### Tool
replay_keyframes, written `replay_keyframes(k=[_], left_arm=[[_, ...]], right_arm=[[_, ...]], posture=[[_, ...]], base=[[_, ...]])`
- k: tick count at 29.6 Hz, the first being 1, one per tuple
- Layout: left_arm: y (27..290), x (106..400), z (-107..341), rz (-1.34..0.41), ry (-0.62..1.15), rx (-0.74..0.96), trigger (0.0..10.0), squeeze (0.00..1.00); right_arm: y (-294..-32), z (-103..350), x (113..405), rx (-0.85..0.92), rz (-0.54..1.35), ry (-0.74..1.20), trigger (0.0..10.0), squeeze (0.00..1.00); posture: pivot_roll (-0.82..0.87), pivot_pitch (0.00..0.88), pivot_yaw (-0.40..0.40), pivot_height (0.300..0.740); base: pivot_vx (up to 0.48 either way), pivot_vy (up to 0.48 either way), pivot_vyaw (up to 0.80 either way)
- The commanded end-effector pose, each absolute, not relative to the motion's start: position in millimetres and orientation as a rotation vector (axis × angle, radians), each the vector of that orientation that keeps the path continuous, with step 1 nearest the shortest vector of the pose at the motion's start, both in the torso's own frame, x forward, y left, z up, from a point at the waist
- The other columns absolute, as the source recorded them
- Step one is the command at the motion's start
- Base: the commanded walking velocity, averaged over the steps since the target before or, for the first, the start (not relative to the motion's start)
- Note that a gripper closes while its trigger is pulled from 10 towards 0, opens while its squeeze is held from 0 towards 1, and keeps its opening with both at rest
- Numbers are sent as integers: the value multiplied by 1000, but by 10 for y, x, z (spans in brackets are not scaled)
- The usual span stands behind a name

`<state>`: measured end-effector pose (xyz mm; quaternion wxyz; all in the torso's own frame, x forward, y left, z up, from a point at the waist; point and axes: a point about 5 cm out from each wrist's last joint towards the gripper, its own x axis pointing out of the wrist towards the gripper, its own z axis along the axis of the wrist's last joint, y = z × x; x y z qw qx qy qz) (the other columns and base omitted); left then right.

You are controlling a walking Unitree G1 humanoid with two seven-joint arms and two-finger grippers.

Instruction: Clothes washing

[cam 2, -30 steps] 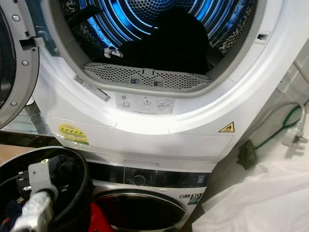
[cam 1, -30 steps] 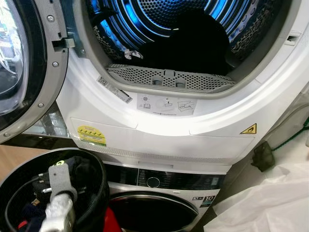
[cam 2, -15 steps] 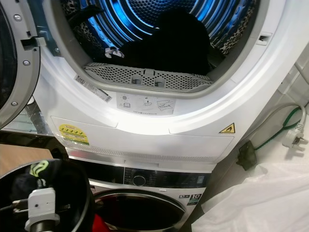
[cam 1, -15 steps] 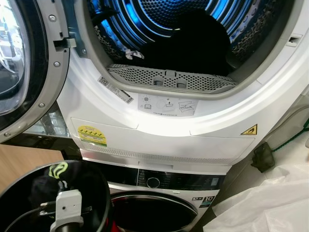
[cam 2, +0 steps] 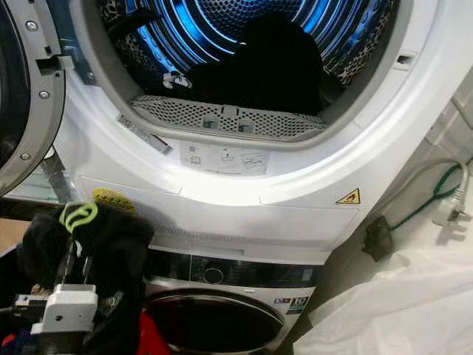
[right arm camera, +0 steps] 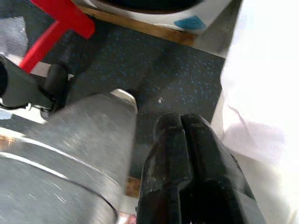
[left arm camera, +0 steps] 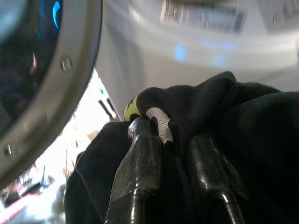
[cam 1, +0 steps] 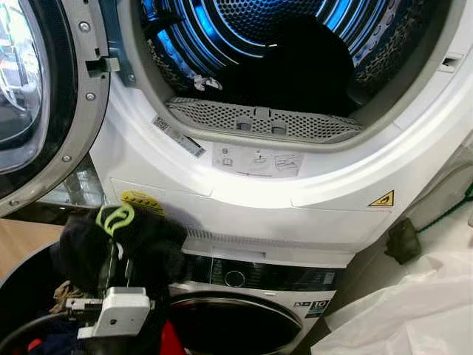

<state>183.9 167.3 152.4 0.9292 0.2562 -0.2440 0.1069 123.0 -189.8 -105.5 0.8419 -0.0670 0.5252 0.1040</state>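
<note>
My left gripper (cam 1: 114, 259) is shut on a black garment (cam 1: 144, 237) with a neon-yellow logo (cam 1: 114, 218), held up at lower left just above the black laundry basket (cam 1: 22, 285). In the left wrist view both black fingers (left arm camera: 140, 158) pinch the black garment (left arm camera: 243, 121). The upper machine's drum (cam 1: 273, 44) stands open, lit blue, with a dark clothes pile (cam 1: 303, 66) inside. Its door (cam 1: 37, 103) is swung out to the left. My right gripper (right arm camera: 184, 140) hangs idle, shut, over dark floor.
A second machine (cam 1: 244, 310) sits below with its control panel and round door. White plastic sheeting (cam 1: 414, 310) covers the lower right. A plug and green cable (cam 2: 443, 207) hang at the right wall. More clothes lie in the basket, and something red (cam 1: 171, 340) shows beside it.
My left gripper has risen out of the basket, lifting the black garment with it up toward the upper machine's front.
</note>
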Motion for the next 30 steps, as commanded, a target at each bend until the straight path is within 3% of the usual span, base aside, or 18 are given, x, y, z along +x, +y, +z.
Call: replay_keyframes(k=[1,7,8,13,20,27,28,30], left_arm=[[1546,1851,1761,166,-614,547,0,0],[1390,1841,1876,35,-672,554,0,0],[1275,1851,1818,-106,-627,498,0,0],[1129,1792,1810,-393,-589,498,0,0],[987,1937,2018,-599,-594,479,0,0],[870,2209,2484,-558,-763,459,157,0],[828,2242,2595,-588,-803,467,1137,0],[800,2268,2717,-618,-844,499,1333,0]], right_arm=[[-1839,-1035,1313,-146,245,1092,10000,0],[-1723,-990,1474,-136,274,1049,10000,0],[-1688,-971,1529,-133,284,1034,10000,0],[-1602,-932,1637,-119,305,1004,10000,0],[-1469,-917,1686,-107,338,995,10000,0],[-1389,-901,1731,-77,312,978,10000,0],[-1370,-907,1719,-76,312,982,10000,0],[-1349,-917,1699,-80,312,990,10000,0]], posture=[[188,0,-99,740],[212,0,-98,740],[222,0,-100,740],[248,0,-101,740],[260,0,-77,740],[250,0,-60,740],[252,0,-56,740],[248,0,-50,740]], base=[[0,0,0],[0,0,0],[0,0,0],[0,0,0],[0,0,0],[0,0,0],[0,0,0],[0,0,0]])
